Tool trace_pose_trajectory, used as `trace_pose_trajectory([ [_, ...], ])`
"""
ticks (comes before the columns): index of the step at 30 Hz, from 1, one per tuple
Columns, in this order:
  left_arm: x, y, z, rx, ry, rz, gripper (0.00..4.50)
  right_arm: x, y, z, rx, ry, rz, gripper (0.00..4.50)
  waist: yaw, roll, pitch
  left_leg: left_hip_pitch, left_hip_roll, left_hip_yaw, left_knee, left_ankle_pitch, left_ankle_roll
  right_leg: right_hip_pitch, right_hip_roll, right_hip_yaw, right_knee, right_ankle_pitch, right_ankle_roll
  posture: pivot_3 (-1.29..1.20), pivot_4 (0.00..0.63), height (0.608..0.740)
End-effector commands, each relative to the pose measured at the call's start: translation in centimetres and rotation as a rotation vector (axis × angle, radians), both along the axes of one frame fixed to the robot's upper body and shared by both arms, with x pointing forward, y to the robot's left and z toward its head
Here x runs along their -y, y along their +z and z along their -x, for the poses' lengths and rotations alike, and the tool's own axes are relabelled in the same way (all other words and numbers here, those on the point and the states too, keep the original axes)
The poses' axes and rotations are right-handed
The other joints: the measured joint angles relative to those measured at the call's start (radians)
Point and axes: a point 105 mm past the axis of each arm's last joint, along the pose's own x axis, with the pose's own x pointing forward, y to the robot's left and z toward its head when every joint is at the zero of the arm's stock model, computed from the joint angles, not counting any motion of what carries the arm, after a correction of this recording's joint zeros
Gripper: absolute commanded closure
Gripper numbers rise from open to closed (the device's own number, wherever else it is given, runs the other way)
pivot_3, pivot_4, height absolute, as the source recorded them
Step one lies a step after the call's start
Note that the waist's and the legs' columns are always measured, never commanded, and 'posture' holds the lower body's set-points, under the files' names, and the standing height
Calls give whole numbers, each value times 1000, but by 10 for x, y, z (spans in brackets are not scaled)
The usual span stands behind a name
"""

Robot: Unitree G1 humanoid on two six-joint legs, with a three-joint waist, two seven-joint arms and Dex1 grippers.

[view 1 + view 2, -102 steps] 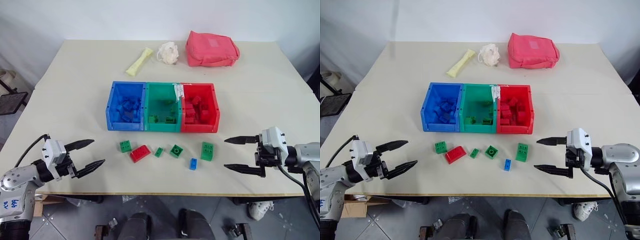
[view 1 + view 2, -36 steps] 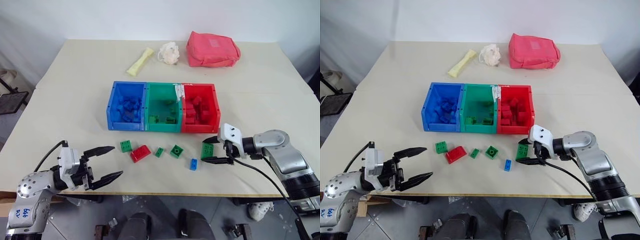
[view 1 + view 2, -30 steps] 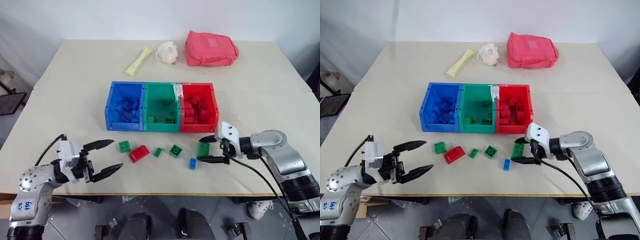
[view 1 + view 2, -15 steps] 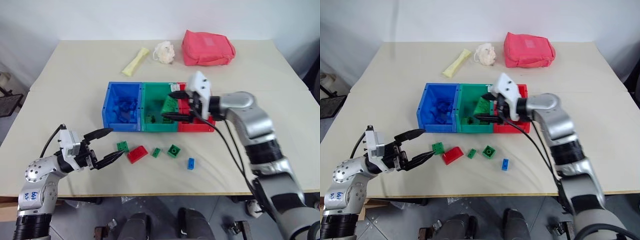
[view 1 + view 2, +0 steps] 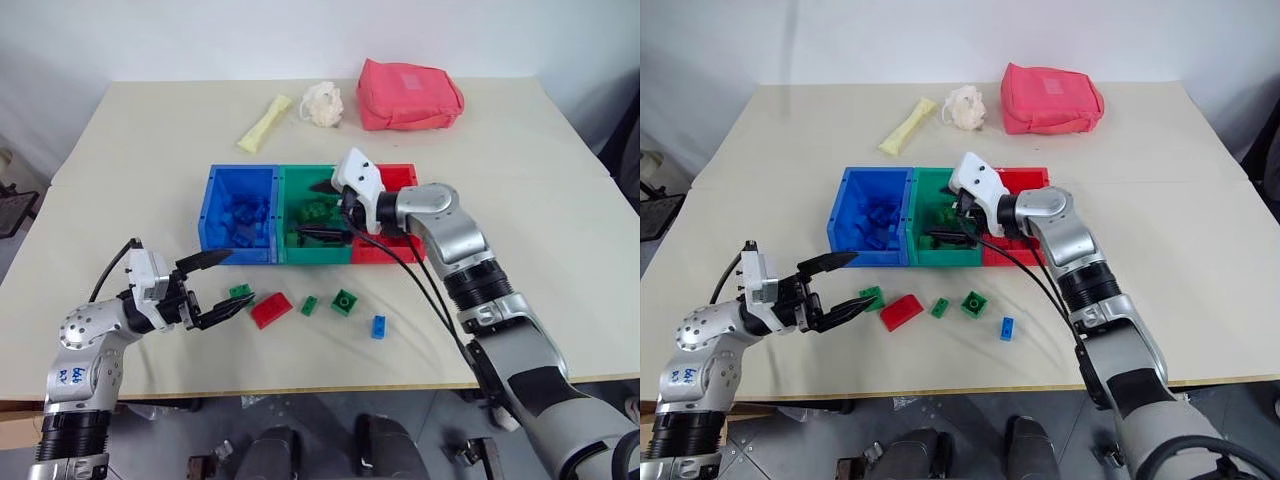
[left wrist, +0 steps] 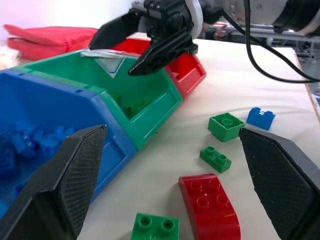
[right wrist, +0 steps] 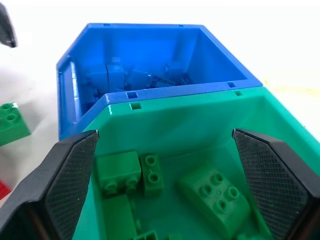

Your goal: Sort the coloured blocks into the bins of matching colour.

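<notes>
The three joined bins stand mid-table: blue, green and red, each with bricks of its colour inside. My right gripper hovers open over the green bin, nothing between its fingers; a large green block lies in the bin below it. In front of the bins lie a green block, a red block, a small green one, another green one and a blue one. My left gripper stands open just left of the nearest green block.
At the table's far side lie a yellow stick, a white puff and a pink-red fabric pouch. Bare tabletop stretches to the right of the bins and along the front edge.
My right gripper took the large green block from the table, carried it over the green bin and opened; the block now lies inside. The left gripper came nearer the loose blocks.
</notes>
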Motion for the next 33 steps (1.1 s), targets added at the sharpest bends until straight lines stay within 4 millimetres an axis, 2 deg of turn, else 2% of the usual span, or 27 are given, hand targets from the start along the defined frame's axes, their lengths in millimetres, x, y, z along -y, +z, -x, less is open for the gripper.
trace_pose_trajectory([
  [1, 0, 2, 1, 23, -32, -25, 0, 8, 12, 19, 33, 80, -20, 32, 1, 0, 0, 0, 0, 0, 0, 0, 0, 0, 0, 0, 0, 0, 0, 0, 150, 740],
  [5, 0, -6, 4, 6, -82, -73, 0, 30, -1, 43, -9, 156, 33, 32, 6, 0, 0, 0, 0, 0, 0, 0, 0, 0, -1, 0, 0, 0, 0, 0, 150, 740],
  [10, -3, -19, 10, -26, -150, -134, 0, 81, -30, 76, -85, 188, 152, 32, 16, 0, 0, 0, 0, 0, 0, 0, 0, 1, -1, 0, -3, 0, 0, 0, 150, 740],
  [13, -7, -25, 14, -39, -178, -170, 0, 106, -42, 86, -130, 152, 209, 32, 20, 0, 0, -1, 1, 3, 0, 0, 0, 2, -1, -1, -6, 0, 0, 0, 150, 740],
  [16, -14, -31, 19, -48, -196, -196, 0, 142, -57, 97, -189, 81, 293, 32, 28, 0, 0, 0, 3, 6, 0, 0, 0, 2, -1, -1, -7, 0, 0, 0, 150, 740],
  [19, -23, -36, 22, -56, -201, -236, 0, 168, -61, 105, -226, 11, 332, 32, 31, 0, 0, 0, 3, 6, 0, 0, 0, 2, -2, -1, -8, 0, 0, 0, 150, 740],
  [24, -27, -43, 25, -58, -218, -278, 0, 179, -66, 113, -257, -26, 343, 32, 31, 0, 0, 1, 3, 7, 0, 0, 0, 3, -3, -1, -8, 0, 0, 0, 150, 740],
  [33, -18, -40, 22, -26, -216, -244, 0, 158, -72, 112, -268, -8, 330, 32, 31, 0, 0, 1, 4, 6, 0, 0, 0, 3, -4, 0, -8, 0, 0, 0, 150, 740],
])
